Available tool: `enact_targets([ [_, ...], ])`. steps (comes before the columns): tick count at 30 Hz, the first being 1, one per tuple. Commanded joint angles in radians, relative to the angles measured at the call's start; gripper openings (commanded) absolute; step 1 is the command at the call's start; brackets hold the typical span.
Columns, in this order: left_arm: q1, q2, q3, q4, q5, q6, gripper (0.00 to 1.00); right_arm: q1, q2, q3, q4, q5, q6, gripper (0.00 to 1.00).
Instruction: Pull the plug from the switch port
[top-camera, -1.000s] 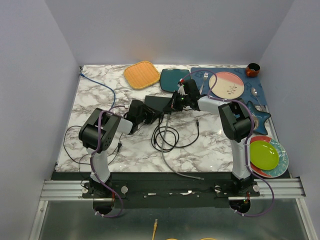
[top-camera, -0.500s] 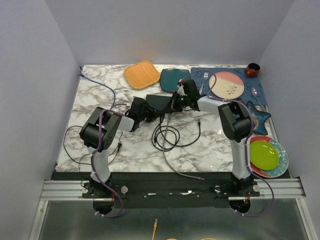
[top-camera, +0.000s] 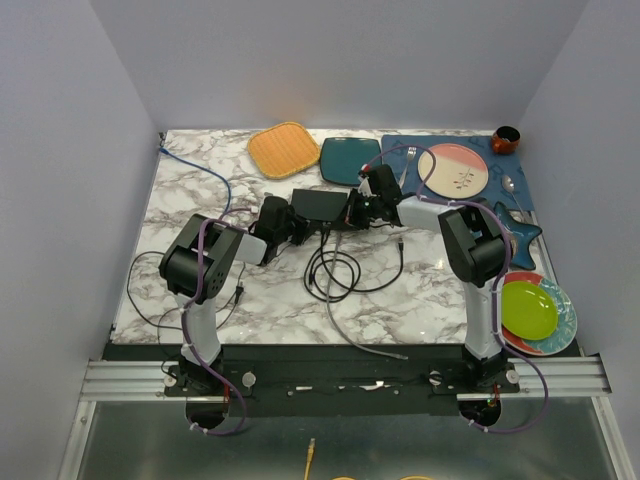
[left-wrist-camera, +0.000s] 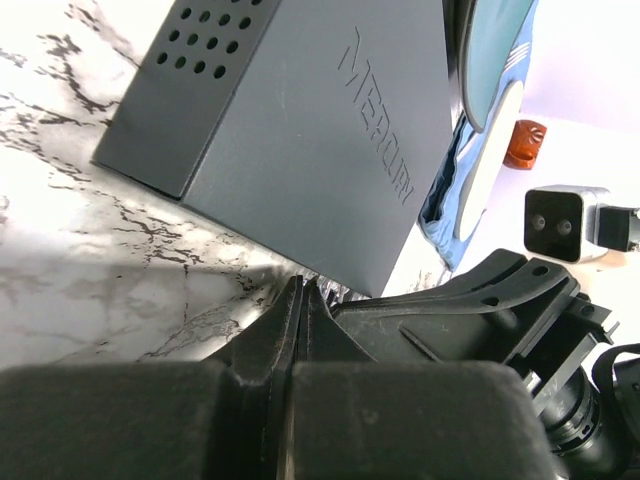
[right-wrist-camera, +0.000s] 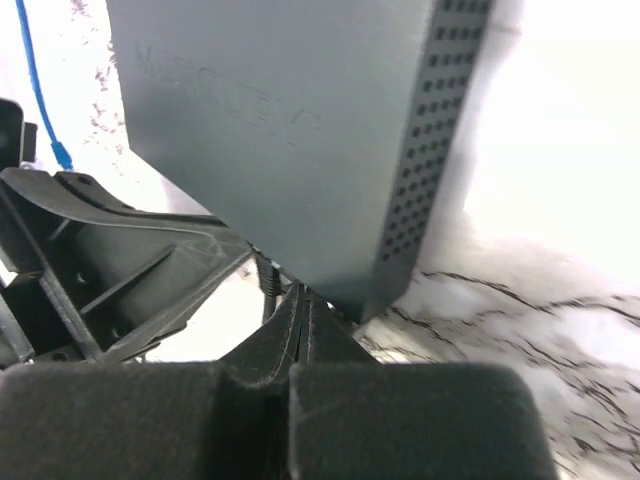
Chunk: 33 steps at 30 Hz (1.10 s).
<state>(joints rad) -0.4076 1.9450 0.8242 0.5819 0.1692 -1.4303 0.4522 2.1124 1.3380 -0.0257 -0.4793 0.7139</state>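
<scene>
Now the switch (top-camera: 320, 204) lies between the clenched left claw (left-wrist-camera: 303, 296) and clenched right claw (right-wrist-camera: 301, 302).

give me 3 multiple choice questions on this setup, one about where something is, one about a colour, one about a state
1. Where on the table does the switch lie?
A) between the two grippers, just on the near side of the teal square plate
B) in the far-right corner
C) hanging off the near edge

2. What colour is the thin cable at the far-left corner?
A) red
B) blue
C) white

3. How do the left gripper fingers stand?
A) wide open
B) half open
C) pressed together

Answers:
1 A: the top view shows the switch with the left gripper on one side, the right gripper on the other, and the teal square plate just beyond it.
2 B: the cable running in from that corner is plainly blue.
3 C: the left wrist view shows the fingers meeting in a thin line.
</scene>
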Motion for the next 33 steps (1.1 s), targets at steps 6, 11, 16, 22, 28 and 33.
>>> enact_targets([
  [6,0.015,0.026,-0.057,-0.114,-0.008,0.036,0.00,0.003,-0.051,-0.034,-0.025,0.074,-0.022,0.01],
  [11,0.044,-0.027,-0.083,-0.113,-0.002,0.067,0.24,0.003,-0.101,-0.022,-0.023,0.091,-0.033,0.01],
  [16,0.061,-0.101,-0.100,-0.155,-0.008,0.106,0.47,0.003,-0.106,0.029,-0.026,0.084,-0.021,0.01],
  [22,0.050,-0.084,-0.063,-0.194,0.021,0.160,0.79,0.003,-0.032,0.111,-0.054,0.064,-0.007,0.01],
  [28,0.013,-0.057,-0.042,-0.180,0.021,0.163,0.96,0.002,0.057,0.177,-0.109,0.067,-0.004,0.01],
  [33,-0.008,-0.064,-0.053,-0.154,-0.013,0.148,0.85,0.000,0.095,0.197,-0.151,0.076,-0.010,0.01],
])
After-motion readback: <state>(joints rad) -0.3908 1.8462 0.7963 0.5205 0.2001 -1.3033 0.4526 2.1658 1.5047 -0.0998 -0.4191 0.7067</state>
